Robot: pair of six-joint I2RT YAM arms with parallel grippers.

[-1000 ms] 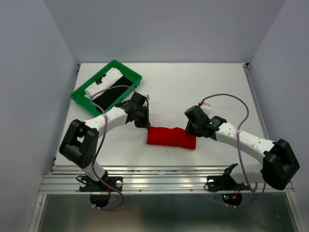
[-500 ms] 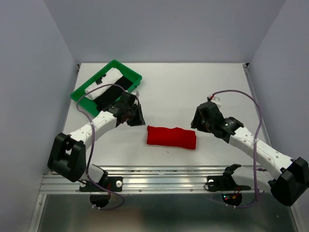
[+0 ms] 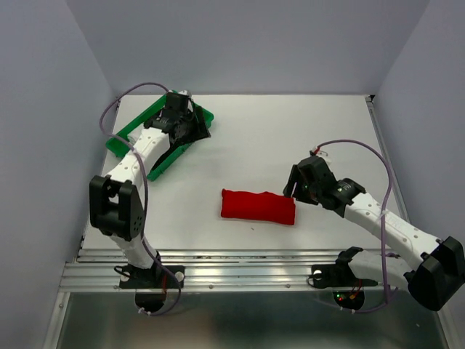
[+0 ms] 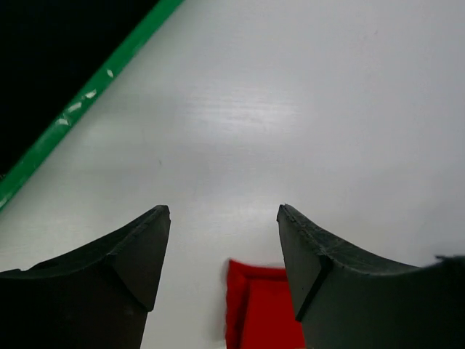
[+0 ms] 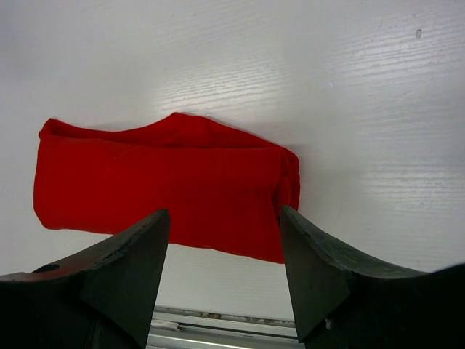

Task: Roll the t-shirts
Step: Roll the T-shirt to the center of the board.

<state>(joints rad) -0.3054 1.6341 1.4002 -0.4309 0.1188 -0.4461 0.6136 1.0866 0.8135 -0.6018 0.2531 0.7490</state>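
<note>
- Top view: the left arm lies across the green tray and covers most of its inside. Only a bit of white cloth and a dark patch show there, and what the dark patch is cannot be determined.
- Left wrist view: the area beyond the tray's green rim is a featureless black. The red t-shirt is cut off by the bottom edge, so only one end shows.
- Right wrist view: the bases of both fingers run out of the picture at the bottom.
- Left gripper: jaws stand well apart with nothing between them, only white table and the end of the red t-shirt below showing through the gap. It holds nothing and touches nothing, and sits at the tray's far right end.
- Right gripper: jaws likewise spread and released, with no cloth pinched. Whether the fingertips touch the cloth cannot be told.
- Red t-shirt: a compact rolled bundle lying lengthwise on the table, near the front edge and roughly midway between the two arm bases.
- Relative to the right gripper: the bundle's right end is just beside the fingers, which point at it from the right.
- Relative to the left gripper: well apart, with the bundle to the near right of the tray and open table between them.
</note>
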